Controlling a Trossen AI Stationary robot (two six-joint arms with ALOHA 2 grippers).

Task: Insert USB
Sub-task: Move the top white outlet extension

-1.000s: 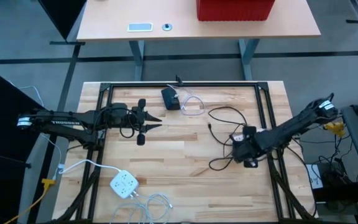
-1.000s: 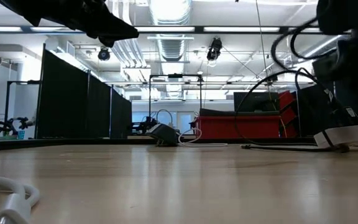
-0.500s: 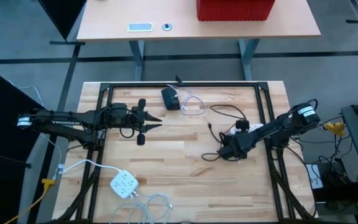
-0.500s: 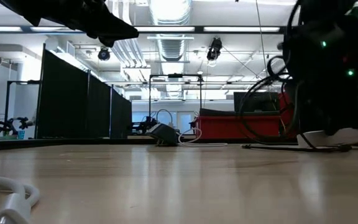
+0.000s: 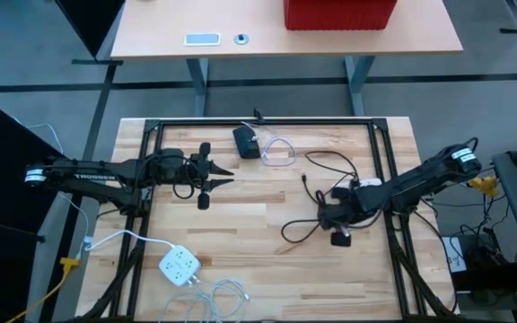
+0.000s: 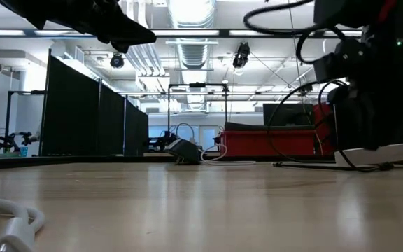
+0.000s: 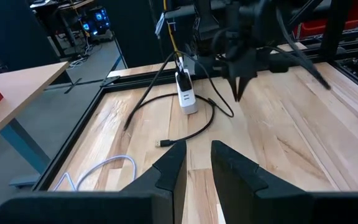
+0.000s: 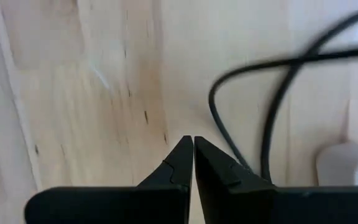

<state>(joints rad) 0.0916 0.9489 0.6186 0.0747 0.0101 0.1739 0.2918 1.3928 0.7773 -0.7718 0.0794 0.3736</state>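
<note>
Right claw [image 8: 188, 142] low over the table [image 5: 240, 265], at three o'clock from its centre, tips pressed together with nothing seen between. Probably poised there for the black cable [image 8: 270, 127] lying just beside.

White charger [image 7: 186, 99] at two o'clock from that claw (cable looping away from it). Loose USB plug [image 7: 162, 144] flat on the wood, near the charger.

Left claw [image 5: 230, 177] parked at ten o'clock, fingers slightly spread, well clear of the work.

White lettering on the left arm [image 5: 92, 176].

Left arm: stretched level, dark two-finger left gripper [image 5: 223, 176] parted.
Right arm: angled low, dark right gripper [image 8: 192, 147] pinched together.
</note>
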